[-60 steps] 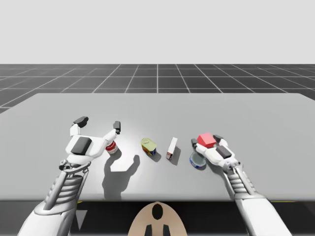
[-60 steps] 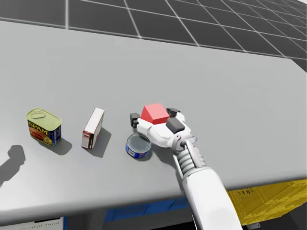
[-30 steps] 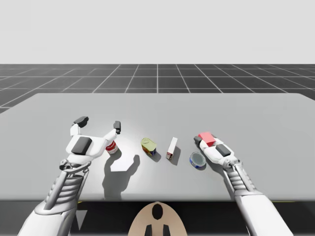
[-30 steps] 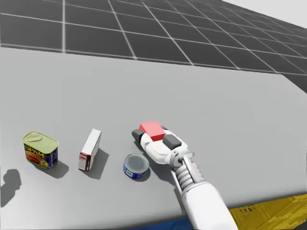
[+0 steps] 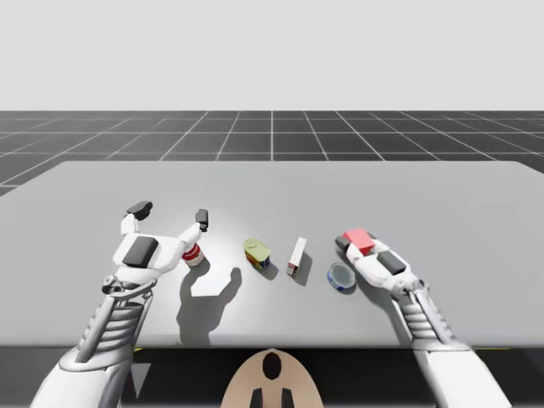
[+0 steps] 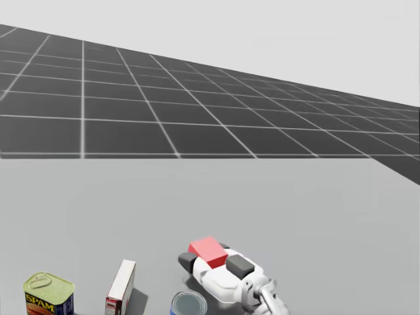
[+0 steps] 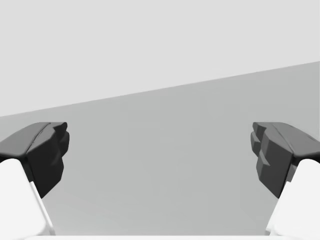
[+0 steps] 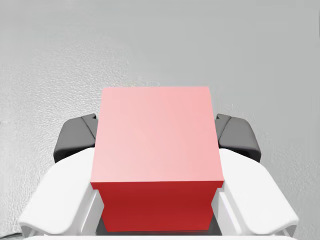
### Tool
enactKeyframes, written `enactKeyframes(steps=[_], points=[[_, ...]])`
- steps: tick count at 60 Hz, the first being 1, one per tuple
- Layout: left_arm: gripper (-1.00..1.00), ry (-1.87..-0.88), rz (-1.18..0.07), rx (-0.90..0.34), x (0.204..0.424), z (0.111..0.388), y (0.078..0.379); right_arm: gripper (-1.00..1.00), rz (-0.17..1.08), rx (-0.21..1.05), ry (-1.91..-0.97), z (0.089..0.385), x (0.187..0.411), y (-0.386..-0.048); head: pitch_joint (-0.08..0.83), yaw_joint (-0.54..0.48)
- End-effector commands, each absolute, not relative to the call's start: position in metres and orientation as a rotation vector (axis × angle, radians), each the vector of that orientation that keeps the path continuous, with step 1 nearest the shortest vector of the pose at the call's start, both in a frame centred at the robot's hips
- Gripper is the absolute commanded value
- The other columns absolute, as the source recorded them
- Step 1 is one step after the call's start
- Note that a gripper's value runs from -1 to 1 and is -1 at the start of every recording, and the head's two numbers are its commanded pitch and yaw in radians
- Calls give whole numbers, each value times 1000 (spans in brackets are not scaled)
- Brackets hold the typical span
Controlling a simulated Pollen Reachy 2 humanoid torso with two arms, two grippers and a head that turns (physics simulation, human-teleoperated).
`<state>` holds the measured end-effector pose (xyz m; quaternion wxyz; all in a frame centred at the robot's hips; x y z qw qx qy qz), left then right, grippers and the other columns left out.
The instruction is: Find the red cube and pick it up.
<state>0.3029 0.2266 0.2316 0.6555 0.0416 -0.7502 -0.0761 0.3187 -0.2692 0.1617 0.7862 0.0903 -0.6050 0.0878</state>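
Up tilts the robot's head, and the whole scene slides down its view. The right gripper [image 8: 157, 131] shifts slightly, its fingers [image 8: 236, 135] pinching the red cube [image 8: 156, 150] from both sides, near the low blue can [image 5: 341, 277] on the counter [image 5: 442, 204]. The left gripper [image 7: 160, 150] hovers well apart, fingers [image 7: 47, 150] spread wide.
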Motion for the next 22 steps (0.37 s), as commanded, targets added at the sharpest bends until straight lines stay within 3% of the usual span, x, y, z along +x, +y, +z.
enactKeyframes(steps=[1, 22], points=[[-1000, -1701, -171, 95, 303, 232, 228, 940, 212, 204, -1402, 216, 316, -270, 298, -399], [-1000, -1702, -172, 98, 303, 232, 228, 956, 322, 158, -1718, 357, 284, -267, 337, -399]])
